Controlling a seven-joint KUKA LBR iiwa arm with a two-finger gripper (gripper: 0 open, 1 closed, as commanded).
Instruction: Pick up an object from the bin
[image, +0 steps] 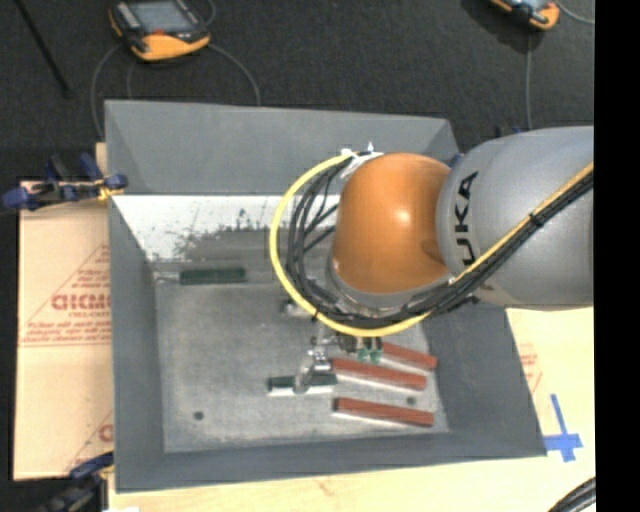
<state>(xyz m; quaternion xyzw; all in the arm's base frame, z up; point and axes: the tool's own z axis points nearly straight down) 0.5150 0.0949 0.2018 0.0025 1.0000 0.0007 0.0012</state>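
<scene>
My gripper (320, 366) reaches down under the orange wrist cover to the bin floor, right of the middle. A small dark flat strip with a pale edge (288, 385) lies at its tip, just to the lower left. Right beside the gripper lie three red-brown bars: a short one (408, 356), a longer one (382, 374) touching the gripper's right side, and one nearer the front wall (385, 412). Something small and green (368, 352) peeks out by the upper bar.
A dark green bar (211, 274) lies at the back left of the floor, against the rear wall. The arm and its cables cover the bin's right rear part. A tiny dark speck (198, 416) sits at the front left.
</scene>
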